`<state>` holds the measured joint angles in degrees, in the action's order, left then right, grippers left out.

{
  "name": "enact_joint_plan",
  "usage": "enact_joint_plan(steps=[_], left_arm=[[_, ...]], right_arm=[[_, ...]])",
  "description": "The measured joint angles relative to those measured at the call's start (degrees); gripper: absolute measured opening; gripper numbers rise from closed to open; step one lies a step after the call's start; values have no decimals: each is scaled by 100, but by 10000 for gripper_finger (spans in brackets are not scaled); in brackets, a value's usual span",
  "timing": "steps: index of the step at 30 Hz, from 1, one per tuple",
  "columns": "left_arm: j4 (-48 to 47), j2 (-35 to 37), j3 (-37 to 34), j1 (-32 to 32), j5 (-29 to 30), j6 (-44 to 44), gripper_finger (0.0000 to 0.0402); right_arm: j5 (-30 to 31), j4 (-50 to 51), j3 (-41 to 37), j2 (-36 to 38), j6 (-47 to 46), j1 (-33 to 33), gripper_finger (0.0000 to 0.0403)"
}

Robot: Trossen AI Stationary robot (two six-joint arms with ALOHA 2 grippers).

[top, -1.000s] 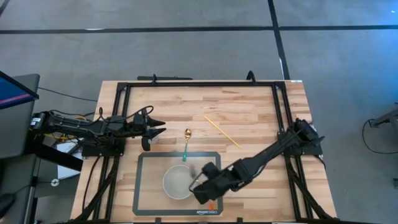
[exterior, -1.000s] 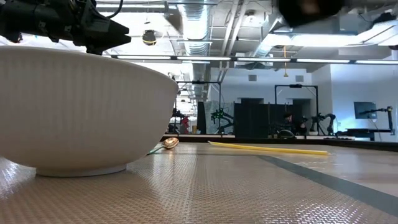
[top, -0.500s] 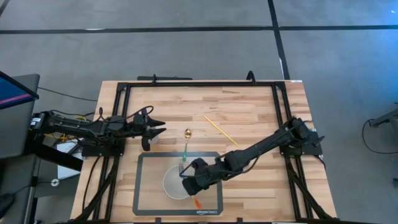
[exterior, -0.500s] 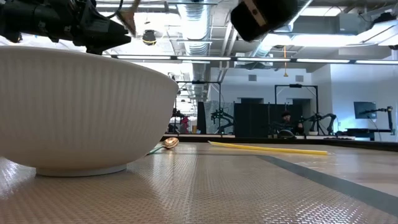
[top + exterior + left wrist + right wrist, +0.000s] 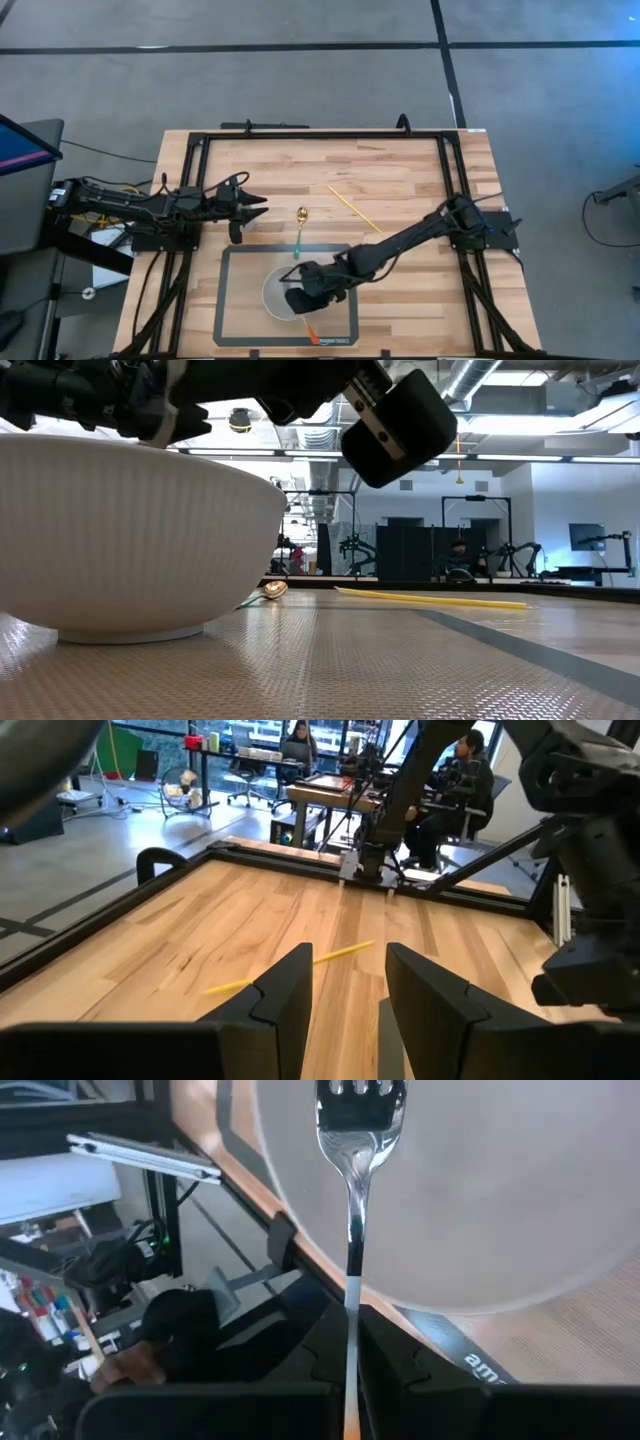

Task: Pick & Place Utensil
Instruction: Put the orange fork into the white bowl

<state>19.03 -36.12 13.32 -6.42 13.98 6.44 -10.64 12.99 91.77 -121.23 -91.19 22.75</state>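
Note:
A fork (image 5: 362, 1110) with silver tines and an orange handle end (image 5: 313, 335) is in my right gripper (image 5: 299, 296), which hovers over the white bowl (image 5: 278, 296) on the grey mat. In the low view, this gripper (image 5: 395, 425) hangs above the bowl's rim (image 5: 150, 455). My left gripper (image 5: 247, 209) waits open at the table's left side, above the wood. A spoon (image 5: 300, 228) with a gold bowl and green handle lies flat just beyond the mat. A yellow chopstick (image 5: 357, 211) lies farther right on the table. My right gripper (image 5: 352, 1355) is shut on the fork, pinching its thin shaft (image 5: 352, 1305) below the tines between the two fingers (image 5: 305, 1350). The fork is lifted clear. Its tines (image 5: 362, 1092) reach out over the bowl's white inside, and the orange end sticks out behind the fingers.
The mat (image 5: 235, 300) has a dark border and sits at the table's near middle. Black rails (image 5: 320, 133) frame the wooden table top. Bare wood (image 5: 400, 175) lies beyond the chopstick. People sit at desks (image 5: 460, 780) in the room beyond the table.
My right gripper has carried the fork toward the table's left, from beside the bowl's right edge to over the bowl. The orange handle end has moved left with it. In the low view, the gripper has come into sight above the bowl.

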Motion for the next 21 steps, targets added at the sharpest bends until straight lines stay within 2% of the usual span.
enact_joint_plan(steps=[3, 11, 13, 18, 19, 21], left_arm=[[18, 4, 0, 0, -1, -12, 131], [39, 7, 0, 0, -58, 51, 131], [47, 7, 0, 3, -509, 321, 131], [78, -12, 2, -27, -2686, 1213, 122], [79, -47, 2, -87, -2976, 1368, 117], [74, -189, 2, -319, -3156, 1559, 105]], right_arm=[[-127, 23, 0, 1, -40, -85, 10], [-1268, 12, -20, -208, -373, -396, 10], [-1372, 27, -15, -196, -291, -515, 10], [-1401, 101, -15, -197, -146, -803, 11], [-1473, 86, -15, -197, -145, -850, 11], [-1664, 96, -15, -197, -143, -936, 11]])
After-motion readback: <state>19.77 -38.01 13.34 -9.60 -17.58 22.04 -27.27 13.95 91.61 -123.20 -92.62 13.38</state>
